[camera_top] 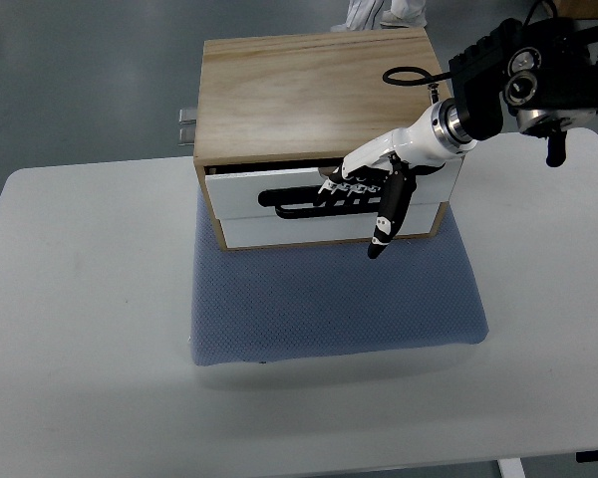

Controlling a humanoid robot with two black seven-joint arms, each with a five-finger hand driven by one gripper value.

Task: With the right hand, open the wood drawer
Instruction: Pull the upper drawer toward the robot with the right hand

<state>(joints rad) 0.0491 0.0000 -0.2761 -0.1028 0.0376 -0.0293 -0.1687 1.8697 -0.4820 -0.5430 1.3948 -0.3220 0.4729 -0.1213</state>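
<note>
— One robot hand at work, is it?

— Yes, only my right robot hand; my left arm is not showing anywhere. The arm is coming in from the far right, and my fingers are curling into the black handle on the front of the upper drawer. The thumb is hanging down over the lower drawer, touching nothing that I can make out.

— Where is the cabinet sitting?

— The wood drawer cabinet is standing on a blue mat at the far middle of the white worktop, with its drawer fronts facing the near side.

— Is the drawer moving out?

— I am judging it to be open only a crack: a thin dark gap is showing along its top edge, and the front is looking slightly proud of the case.

— How is it going to handle?

— Stiff and rigid, I am guessing: plywood case, painted white fronts, nothing fragile. The whole box looks light, so a sticky drawer may be dragging the cabinet forward with it, though the mat should be giving some grip. The handle is a long slot-like bar, so I am hooking it near its right end; pulling closer to the middle would be keeping the drawer from skewing in its runners. A straight pull toward the near edge is what I am planning.
</note>
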